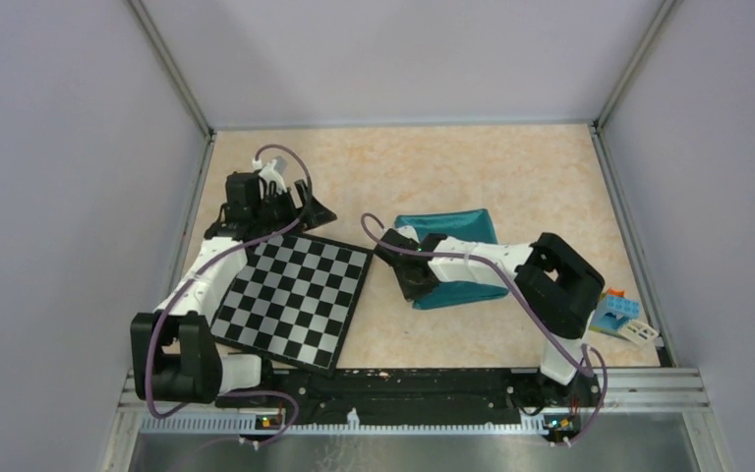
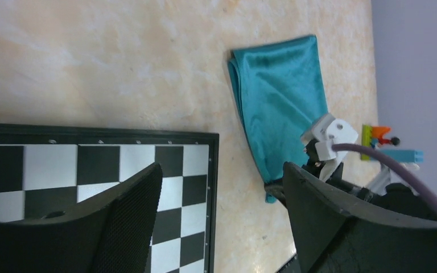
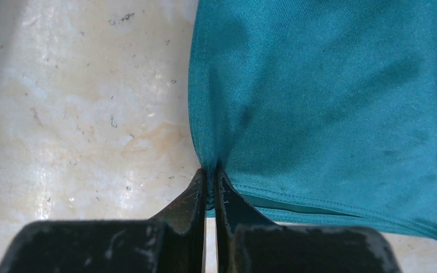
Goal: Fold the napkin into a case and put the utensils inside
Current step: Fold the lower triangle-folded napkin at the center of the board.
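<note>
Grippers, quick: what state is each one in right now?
Left gripper: open, holding nothing.
Right gripper: closed, pinching the edge of the napkin.

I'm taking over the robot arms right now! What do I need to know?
The left gripper is open and holds nothing, above the far edge of the checkerboard.
The right gripper is shut on the edge of the napkin.
The napkin lies on the table, right of the checkerboard. It is folded over in layers, but is not yet a narrow case.
The utensils show in no view.
Left to do: finish the fold, find the utensils, put them inside.
</note>
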